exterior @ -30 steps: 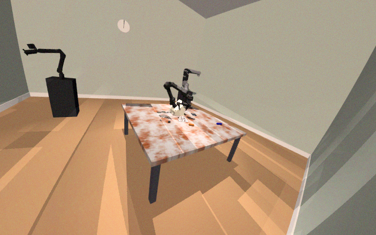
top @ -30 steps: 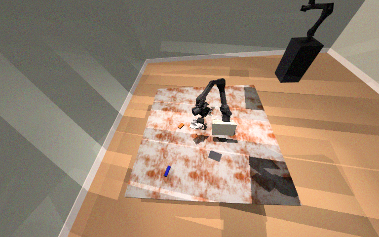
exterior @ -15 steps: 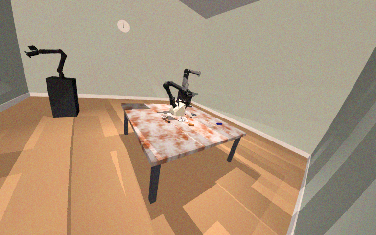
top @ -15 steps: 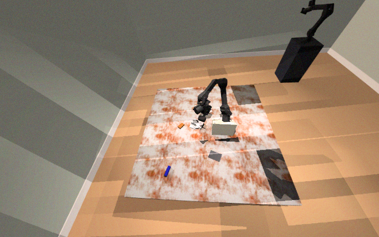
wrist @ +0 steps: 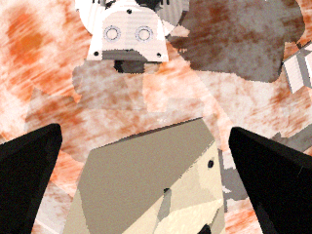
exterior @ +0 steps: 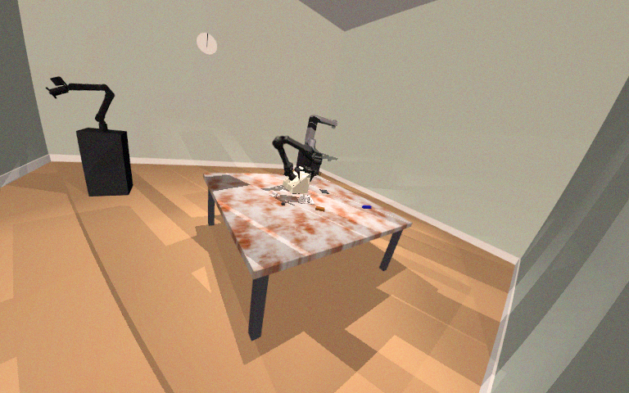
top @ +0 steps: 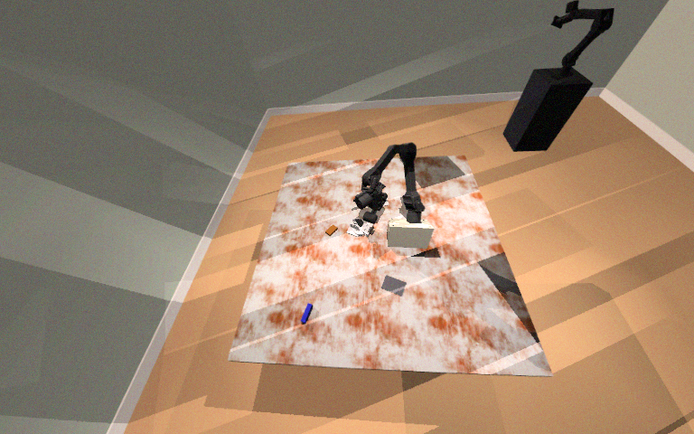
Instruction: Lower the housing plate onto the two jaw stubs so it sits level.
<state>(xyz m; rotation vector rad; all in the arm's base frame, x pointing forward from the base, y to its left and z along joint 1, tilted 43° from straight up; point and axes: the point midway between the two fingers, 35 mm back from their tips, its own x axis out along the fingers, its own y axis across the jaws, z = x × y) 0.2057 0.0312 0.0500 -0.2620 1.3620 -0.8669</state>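
1. From here I see a black arm [top: 407,171] bent over the blotchy worktop [top: 327,337], its foot at a pale block [top: 410,236].
2. An orange piece [top: 332,230] lies near white parts [top: 360,229].
3. A blue bar [top: 306,313] sits well apart, closer to the worktop's edge.

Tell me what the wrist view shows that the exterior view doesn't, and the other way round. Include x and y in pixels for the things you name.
Only wrist: two clear ringed circles [wrist: 144,33] on the white housing plate [top: 361,230] [exterior: 305,199] [wrist: 129,46].
Only exterior: wall clock [exterior: 206,43], blue block [top: 306,313] [exterior: 366,207], orange block [top: 331,230] [exterior: 319,209].
Both: the housing plate and the cream box [top: 409,237] [exterior: 300,186] [wrist: 134,171].
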